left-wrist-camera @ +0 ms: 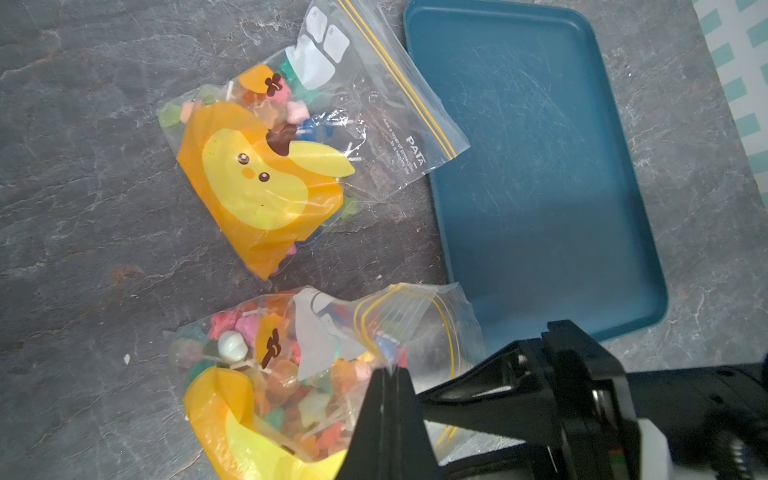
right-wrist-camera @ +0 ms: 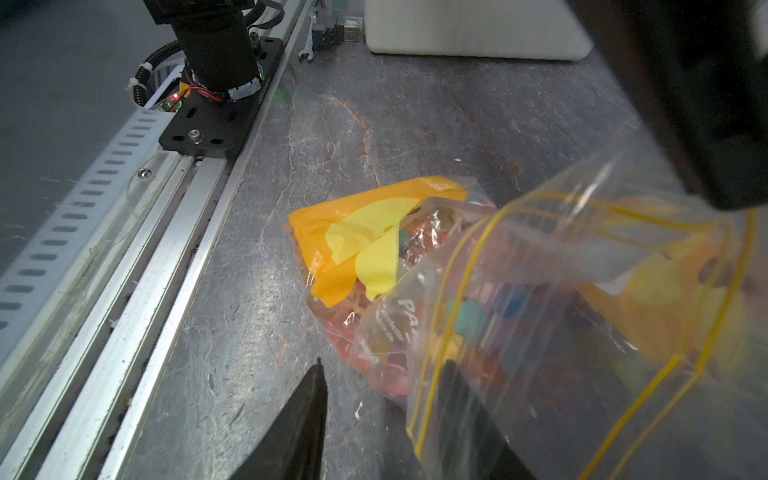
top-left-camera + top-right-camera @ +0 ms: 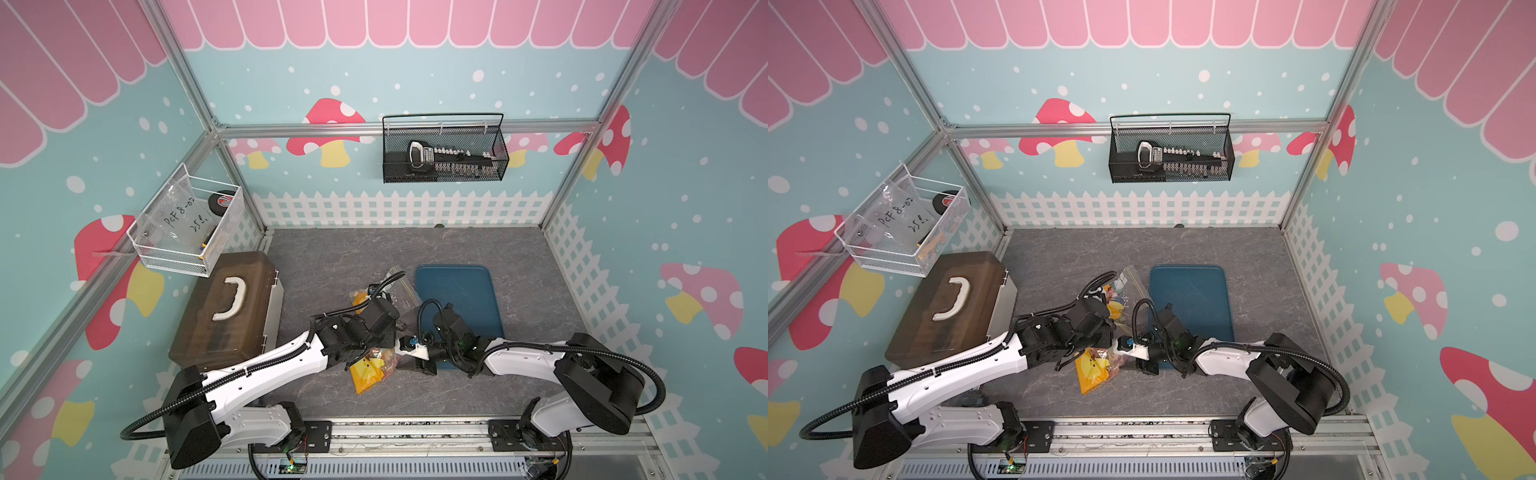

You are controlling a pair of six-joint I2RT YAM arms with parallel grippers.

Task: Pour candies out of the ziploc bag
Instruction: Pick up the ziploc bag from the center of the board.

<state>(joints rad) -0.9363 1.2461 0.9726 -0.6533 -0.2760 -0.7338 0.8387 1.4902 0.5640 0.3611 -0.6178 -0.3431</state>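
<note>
1. Left pincer (image 1: 388, 372) was clamped together on the rim of the bag (image 1: 332, 332).
2. Right pincer (image 2: 384, 363) stood apart, the bag's mouth wall between its fingers, one seen through the plastic.
3. Candies (image 1: 286, 386) lay inside the bag, just beside the left pincer, on the worktop (image 1: 83, 208).
4. Beyond the left pincer lay a second bag (image 1: 266, 178) and a blue tray (image 1: 540, 166).

A clear pouch (image 3: 178, 212) in the white basket (image 3: 174, 259) is carrying handwritten marker text, "PCF 8-02" with something like "25 g" below it, and this is showing in both top views. The flat bag (image 1: 374, 124) is showing white print: "PAT" plus an unclear last letter, above a tiny line beginning "Adds a layer of protection". The crumpled bag (image 2: 540, 270) is showing only "PA".
</note>
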